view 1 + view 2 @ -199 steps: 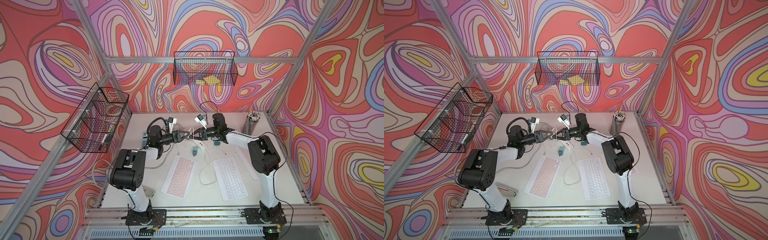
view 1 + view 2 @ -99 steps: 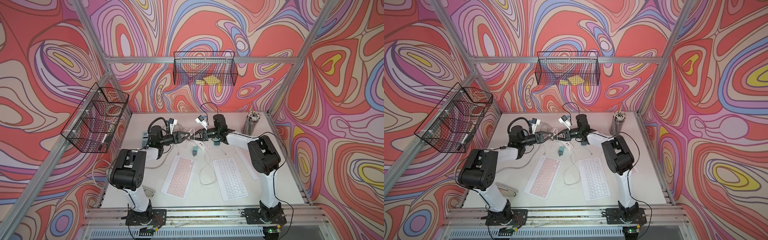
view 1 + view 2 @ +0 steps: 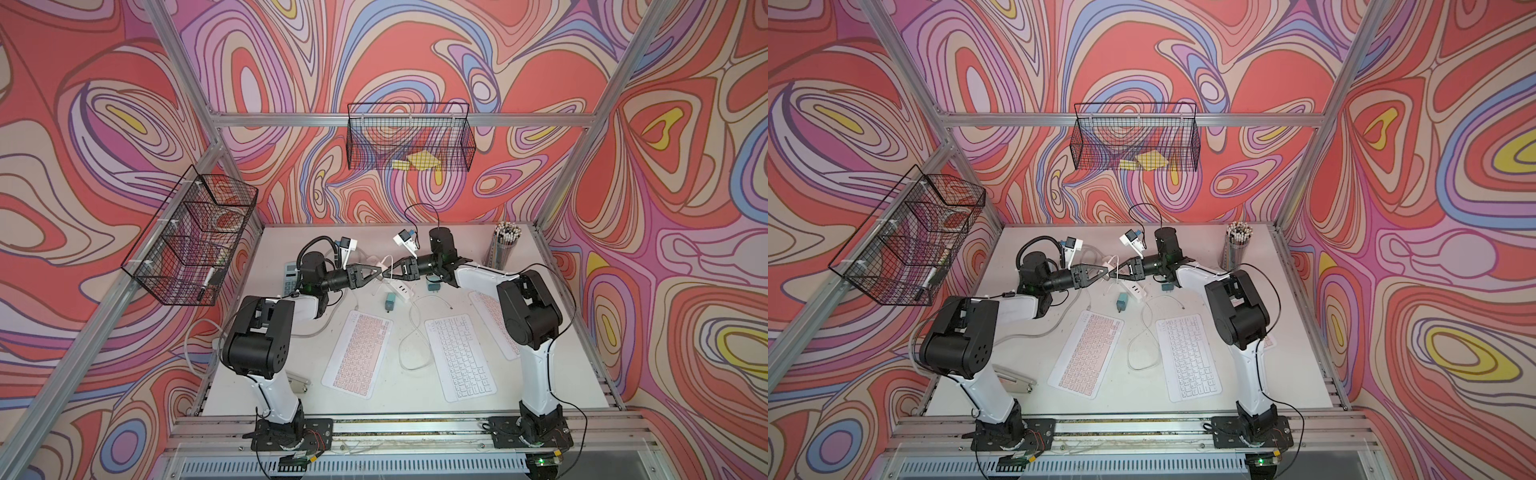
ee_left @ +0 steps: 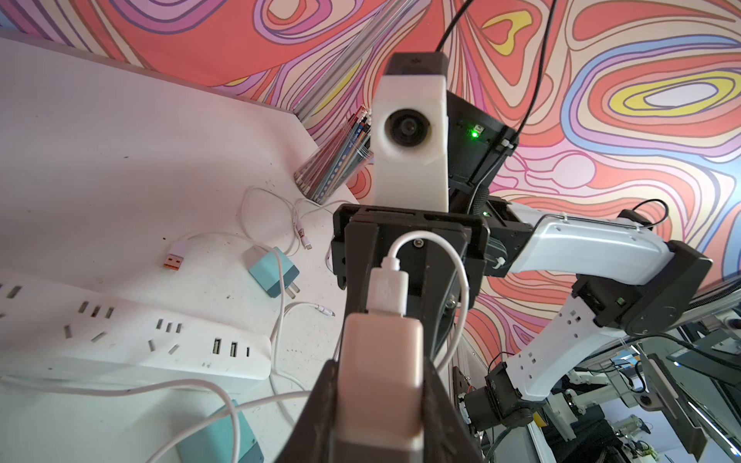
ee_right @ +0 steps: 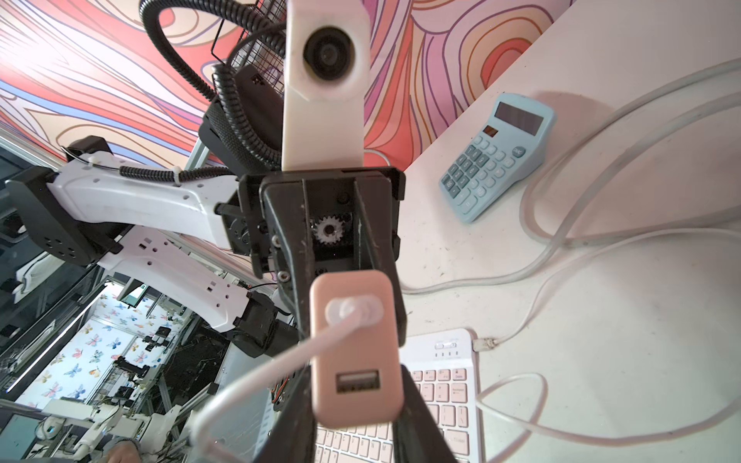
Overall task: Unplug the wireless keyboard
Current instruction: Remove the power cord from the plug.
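the change that matters: my left hand [image 3: 379, 272] has just clenched, where a moment ago its jaws stood apart. it now grips the pink adapter [image 5: 355, 352] by its sides, up in the air above the power strip [image 4: 132, 344], not plugged into it. my right hand [image 3: 386, 275] has not altered. it faces the left one tip to tip, and in the left wrist view its fingers sit either side of the pink adapter too, grasping it. the white usb plug is still fully seated in the adapter, in the port beside the empty one. its cable [image 4: 467, 292] loops off past the right hand's fingers and down out of sight.

so both hands now hold the adapter, and neither holds the plug. i judge the bracing step done and the separation not yet begun. the next move should be to open the right hand, let go of the adapter and close again on the plug. any twist risks the adapter slipping in the left hand's jaws.

the pink keyboard [image 3: 356, 353] lies flat on the surface [image 3: 399, 399], well apart from both hands, with a white keyboard [image 3: 459, 359] beside it and a slack cable loop between them. a cable tip sits right at the pink keyboard's far corner in the right wrist view. i cannot tell whether it is seated there, nor whether it is the same cable that's plugged into the adapter.
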